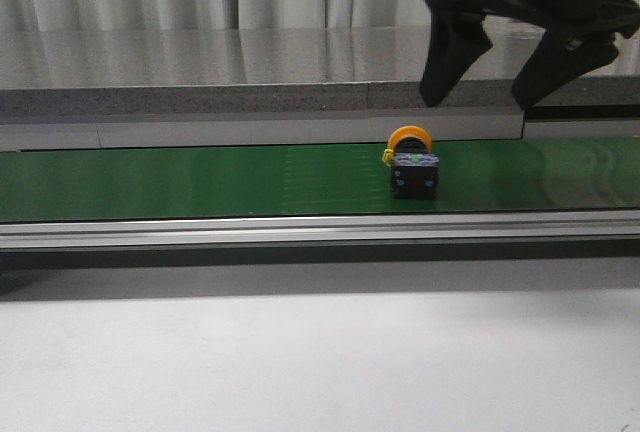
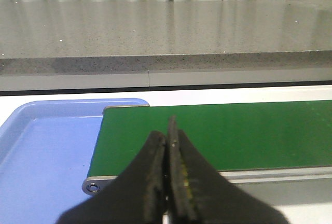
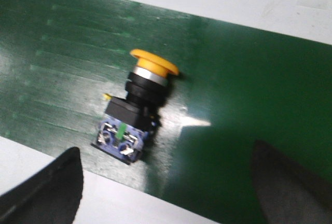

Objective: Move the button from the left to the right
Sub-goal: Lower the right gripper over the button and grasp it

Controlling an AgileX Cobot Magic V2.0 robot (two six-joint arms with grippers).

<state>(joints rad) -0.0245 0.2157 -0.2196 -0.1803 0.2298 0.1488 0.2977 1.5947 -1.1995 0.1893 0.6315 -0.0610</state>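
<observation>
The button (image 1: 412,164) lies on its side on the green conveyor belt (image 1: 200,180), black body toward the front, orange-yellow cap toward the back. In the right wrist view the button (image 3: 136,109) shows its blue end with a green mark. My right gripper (image 1: 478,90) hangs open above and to the right of it, fingers wide apart, touching nothing. My right gripper (image 3: 166,182) has the button ahead of its gap. My left gripper (image 2: 168,136) is shut on nothing over the belt's left end and does not appear in the front view.
A blue tray (image 2: 46,146) sits beside the left end of the belt (image 2: 233,130). A grey stone ledge (image 1: 250,97) runs behind the conveyor, curtains beyond it. A metal rail (image 1: 300,230) edges the belt's front, then a white table (image 1: 300,362).
</observation>
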